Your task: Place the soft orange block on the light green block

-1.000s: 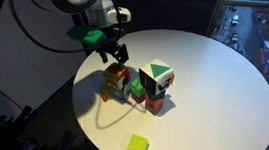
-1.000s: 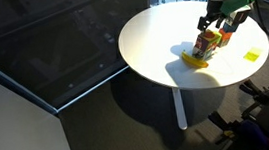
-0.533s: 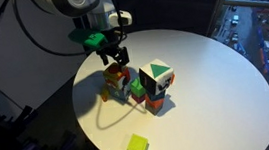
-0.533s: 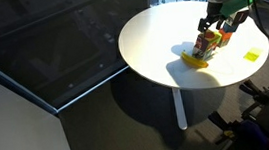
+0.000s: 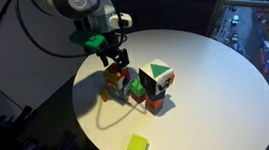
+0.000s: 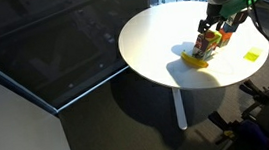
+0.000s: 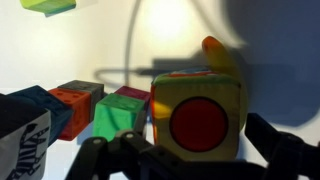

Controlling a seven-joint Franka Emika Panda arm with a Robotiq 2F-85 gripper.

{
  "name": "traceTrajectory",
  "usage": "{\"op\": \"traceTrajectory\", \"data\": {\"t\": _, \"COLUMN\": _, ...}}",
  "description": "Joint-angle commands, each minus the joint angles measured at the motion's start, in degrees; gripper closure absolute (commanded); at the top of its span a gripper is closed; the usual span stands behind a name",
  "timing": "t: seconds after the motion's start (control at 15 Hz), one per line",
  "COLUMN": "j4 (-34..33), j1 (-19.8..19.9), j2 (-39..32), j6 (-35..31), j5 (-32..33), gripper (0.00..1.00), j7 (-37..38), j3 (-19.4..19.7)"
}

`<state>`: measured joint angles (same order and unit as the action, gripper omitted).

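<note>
Jaws [image 5: 118, 59] are spread wide, nothing gripped. They hang just above the orange block [image 5: 114, 82], at the end of the block cluster nearest the arm.

Wrist view: orange block [image 7: 195, 115] fills the centre, its red-circle face towards the camera. It sits in the gap between the two dark fingers [image 7: 285, 150]. There's space on both sides, and I can't see any contact. I can't tell from this view whether the fingertips are down past the block's top edge.

Light green block [image 5: 137, 145] lies alone near the worktop [image 5: 215, 77] edge, well apart from the cluster and the jaws. It's also visible in an exterior view [image 6: 253, 54] and in the top left corner of the wrist view [image 7: 48, 5].

Orange block is on top of another block, touching or just beside its neighbours:
- green cube [image 7: 120, 115] right next to it
- red-orange cube [image 7: 75, 100] beyond that
- blue and white block [image 7: 25, 125] at the frame edge

In an exterior view, a taller stack with a white and green top [image 5: 157, 78] stands just beside the orange block, on the side away from the arm.
</note>
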<state>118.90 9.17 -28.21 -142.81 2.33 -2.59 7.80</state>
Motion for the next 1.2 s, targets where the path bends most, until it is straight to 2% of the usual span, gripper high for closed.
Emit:
{"op": "traceTrajectory", "data": {"t": 0.0, "j4": -1.54, "j1": 0.61, "j2": -0.93, "j6": 0.97, "j5": 0.22, "gripper": 0.00, "j7": -1.16, "j3": -0.10}}
{"op": "traceTrajectory", "data": {"t": 0.93, "j4": -2.16, "j1": 0.61, "j2": -3.01, "j6": 0.73, "j5": 0.57, "gripper": 0.00, "j7": -1.15, "j3": 0.14}}
{"op": "traceTrajectory", "data": {"t": 1.0, "j4": -2.16, "j1": 0.58, "j2": -3.06, "j6": 0.77, "j5": 0.55, "gripper": 0.25, "j7": -1.07, "j3": 0.14}}
{"op": "traceTrajectory", "data": {"t": 1.13, "j4": -2.21, "j1": 0.62, "j2": -2.99, "j6": 1.18, "j5": 0.40, "gripper": 0.34, "j7": -1.06, "j3": 0.07}}
